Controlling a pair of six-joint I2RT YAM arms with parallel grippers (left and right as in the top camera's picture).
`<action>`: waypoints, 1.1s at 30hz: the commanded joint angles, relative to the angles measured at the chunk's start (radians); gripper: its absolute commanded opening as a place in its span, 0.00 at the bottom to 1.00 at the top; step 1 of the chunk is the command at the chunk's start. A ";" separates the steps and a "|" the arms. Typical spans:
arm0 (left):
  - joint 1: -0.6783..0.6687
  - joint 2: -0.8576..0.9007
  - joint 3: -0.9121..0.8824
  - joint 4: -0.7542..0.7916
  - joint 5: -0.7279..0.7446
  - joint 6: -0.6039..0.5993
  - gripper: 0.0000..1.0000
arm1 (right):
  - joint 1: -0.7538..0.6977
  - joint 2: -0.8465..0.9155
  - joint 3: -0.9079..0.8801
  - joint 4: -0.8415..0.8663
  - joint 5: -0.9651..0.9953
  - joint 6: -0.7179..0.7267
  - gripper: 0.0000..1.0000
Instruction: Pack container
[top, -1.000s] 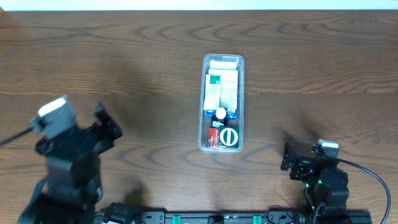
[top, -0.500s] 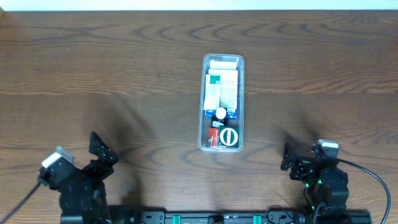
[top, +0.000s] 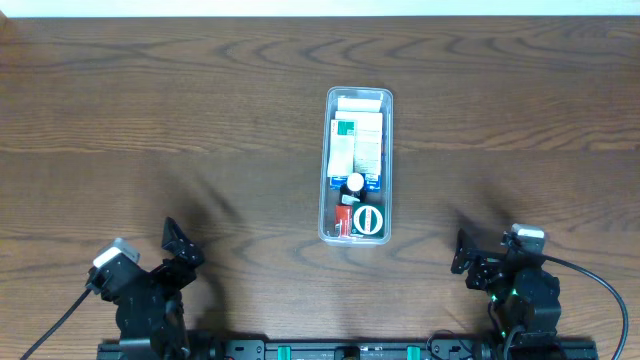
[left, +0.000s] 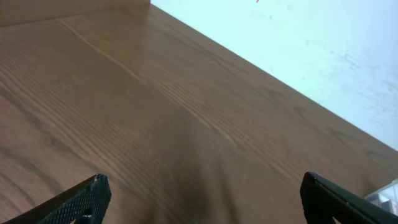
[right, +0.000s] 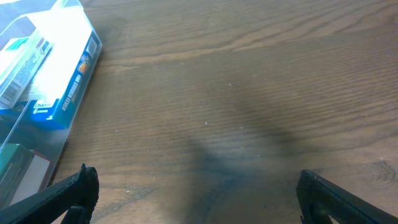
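Observation:
The container (top: 391, 160), a clear narrow plastic bin, stands at the table's middle. It holds white, green and blue small boxes (top: 357, 140), a white-capped bottle (top: 355, 183), a red item (top: 343, 218) and a round white lid (top: 368, 219). My left gripper (top: 181, 249) is open and empty at the front left, far from the container; its wrist view (left: 202, 199) shows only bare wood between the fingers. My right gripper (top: 463, 255) is open and empty at the front right. Its wrist view (right: 196, 193) shows the container's wall (right: 37, 146) at the left.
The wooden table (top: 200, 120) stretches around the container. A white wall strip (top: 320, 6) runs along the far edge. A corner of the container (left: 388, 193) shows at the far right of the left wrist view.
My left arm has drawn back from the left middle of the table to the front edge. The right arm and the container have not moved.

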 joint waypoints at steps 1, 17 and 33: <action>0.007 -0.009 -0.033 0.008 0.013 0.013 0.98 | -0.005 -0.009 -0.002 -0.001 -0.003 -0.013 0.99; 0.007 -0.009 -0.187 0.060 0.012 0.013 0.98 | -0.005 -0.009 -0.002 -0.001 -0.003 -0.013 0.99; 0.007 -0.007 -0.240 0.122 0.012 0.013 0.98 | -0.005 -0.009 -0.002 -0.001 -0.003 -0.013 0.99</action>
